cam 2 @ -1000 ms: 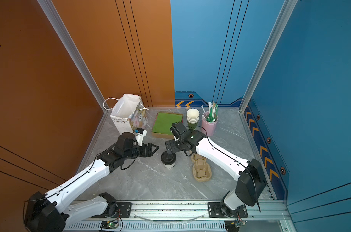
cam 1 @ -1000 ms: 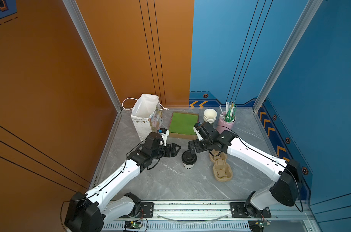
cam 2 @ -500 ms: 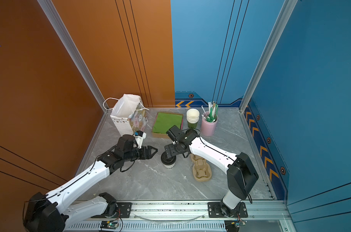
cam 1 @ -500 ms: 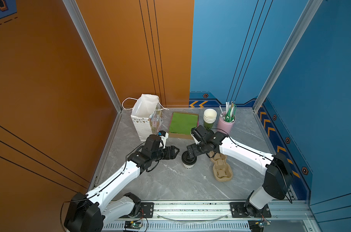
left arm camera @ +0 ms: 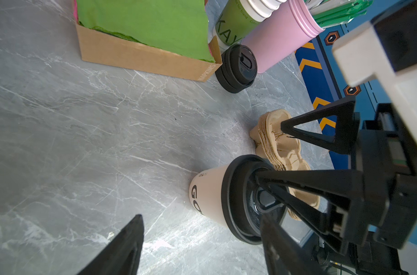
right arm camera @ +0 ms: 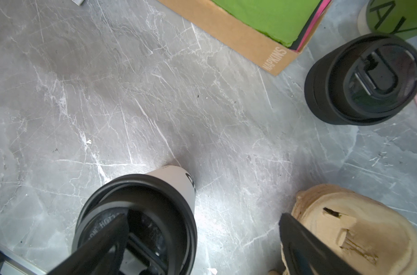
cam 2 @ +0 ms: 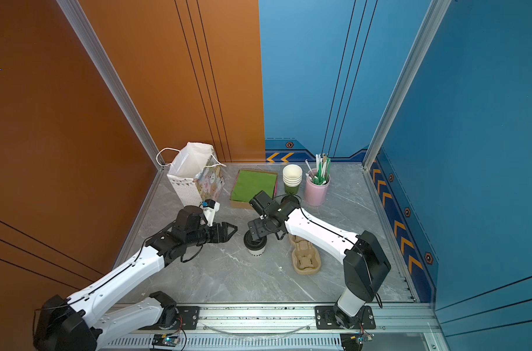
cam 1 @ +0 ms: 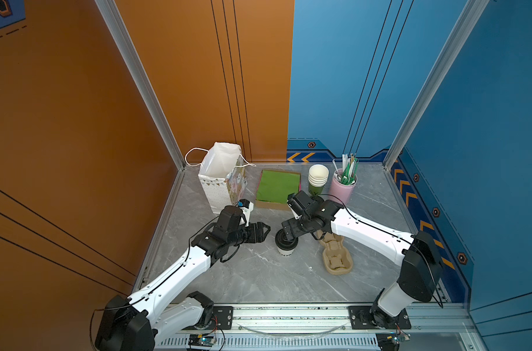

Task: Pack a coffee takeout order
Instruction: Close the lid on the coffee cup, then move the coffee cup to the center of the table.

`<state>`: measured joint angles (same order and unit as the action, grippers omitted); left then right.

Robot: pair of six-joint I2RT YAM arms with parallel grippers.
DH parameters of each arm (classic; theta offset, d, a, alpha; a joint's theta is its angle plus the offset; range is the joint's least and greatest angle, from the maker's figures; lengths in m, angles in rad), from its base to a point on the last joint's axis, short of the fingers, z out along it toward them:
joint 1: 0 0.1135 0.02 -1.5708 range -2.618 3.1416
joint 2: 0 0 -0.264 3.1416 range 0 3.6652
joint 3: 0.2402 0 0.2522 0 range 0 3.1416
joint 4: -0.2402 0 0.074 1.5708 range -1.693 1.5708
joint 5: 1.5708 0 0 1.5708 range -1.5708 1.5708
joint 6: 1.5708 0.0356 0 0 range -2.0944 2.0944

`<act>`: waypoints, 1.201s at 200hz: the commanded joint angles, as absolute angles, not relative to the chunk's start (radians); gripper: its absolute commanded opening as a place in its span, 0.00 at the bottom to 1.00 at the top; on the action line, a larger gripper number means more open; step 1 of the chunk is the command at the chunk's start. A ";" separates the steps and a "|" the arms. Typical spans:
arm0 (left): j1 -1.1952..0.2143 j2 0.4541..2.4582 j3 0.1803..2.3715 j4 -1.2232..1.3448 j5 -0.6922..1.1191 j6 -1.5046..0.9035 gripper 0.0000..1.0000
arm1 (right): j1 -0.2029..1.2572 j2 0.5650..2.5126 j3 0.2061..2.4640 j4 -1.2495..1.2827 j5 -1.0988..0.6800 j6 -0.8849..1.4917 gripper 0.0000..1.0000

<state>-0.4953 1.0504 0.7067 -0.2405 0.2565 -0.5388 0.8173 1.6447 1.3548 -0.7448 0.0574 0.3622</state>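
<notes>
Both top views: saw right claw point(cam 1: 293, 235) point(cam 2: 258, 235) shifted, over the last second, from up beside the cup point(cam 1: 286, 250) to right above it. Spread wide, one tip above the black lid point(cam 1: 278, 241), nothing pinched. Found cup upright on the table point(cam 1: 258, 282), lid on, paper bag point(cam 1: 222, 179) well behind it. Saw left claw point(cam 1: 266, 234) just beside the cup on the bag side, spread, empty, barely moved.

Left wrist: caught cup point(left arm camera: 207, 197) ahead of own spread fingers point(left arm camera: 131, 238), not reached. Saw right claw with one finger hovering over the lid point(left arm camera: 236, 197), the other clear above the carrier point(left arm camera: 274, 142) just past the cup.

Right wrist: confirmed it. One finger point(right arm camera: 102, 240) over the lid, the other out past the cup over the carrier point(right arm camera: 360, 226). Spotted spare lids point(right arm camera: 333, 95) well beyond the cup.

Read that as the open claw still lowering over the lidded cup. Judged capping nearly done. Bagging not started: cup not lifted, green napkin point(cam 1: 277, 186) lying in its box point(cam 1: 274, 205) behind the cup. Flagged the off-centre approach as a tipping risk.
</notes>
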 commanded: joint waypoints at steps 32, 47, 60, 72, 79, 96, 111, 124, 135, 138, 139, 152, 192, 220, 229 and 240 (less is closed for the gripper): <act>-0.465 1.001 0.699 -0.266 0.225 -0.506 0.83 | 0.869 1.565 1.483 -0.787 0.102 0.266 1.00; -0.452 0.990 0.701 -0.281 0.221 -0.495 0.85 | 0.898 1.541 1.485 -0.788 0.126 0.230 1.00; -0.441 0.981 0.705 -0.294 0.217 -0.488 0.92 | 0.909 1.533 1.484 -0.799 0.123 0.216 1.00; -0.430 0.970 0.706 -0.304 0.211 -0.484 0.95 | 0.914 1.539 1.486 -0.819 0.123 0.206 1.00; -0.426 0.964 0.707 -0.308 0.207 -0.482 0.97 | 0.920 1.548 1.491 -0.834 0.123 0.196 1.00; -0.414 0.953 0.706 -0.313 0.204 -0.480 0.99 | 0.943 1.586 1.500 -0.873 0.131 0.166 1.00; -0.407 0.950 0.704 -0.314 0.206 -0.481 0.98 | 0.965 1.637 1.523 -0.914 0.147 0.150 1.00; -0.404 0.951 0.703 -0.314 0.207 -0.482 0.98 | 0.979 1.680 1.545 -0.948 0.148 0.142 1.00; -0.405 0.953 0.701 -0.314 0.210 -0.483 0.98 | 0.985 1.713 1.562 -0.969 0.145 0.137 1.00; -0.405 0.953 0.701 -0.314 0.211 -0.484 0.98 | 0.987 1.721 1.564 -0.973 0.144 0.136 1.00; -0.405 0.953 0.701 -0.313 0.211 -0.484 0.98 | 0.987 1.724 1.566 -0.975 0.143 0.136 1.00; -0.404 0.953 0.699 -0.313 0.210 -0.489 0.98 | 0.991 1.749 1.575 -0.982 0.135 0.139 1.00; -0.403 0.954 0.694 -0.313 0.217 -0.488 0.98 | 0.991 1.795 1.581 -0.997 0.144 0.131 1.00; -0.403 0.950 0.680 -0.297 0.213 -0.499 0.98 | 0.989 1.800 1.579 -1.002 0.158 0.133 1.00; -0.403 0.948 0.677 -0.295 0.213 -0.500 0.98 | 0.986 1.805 1.577 -1.002 0.148 0.134 1.00; -0.403 0.948 0.676 -0.295 0.214 -0.499 0.98 | 0.982 1.812 1.575 -1.002 0.129 0.135 1.00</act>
<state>-0.4114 0.9611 0.6956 -0.2890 0.2230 -0.5014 0.9894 1.7973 1.5513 -0.9619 0.1284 0.1520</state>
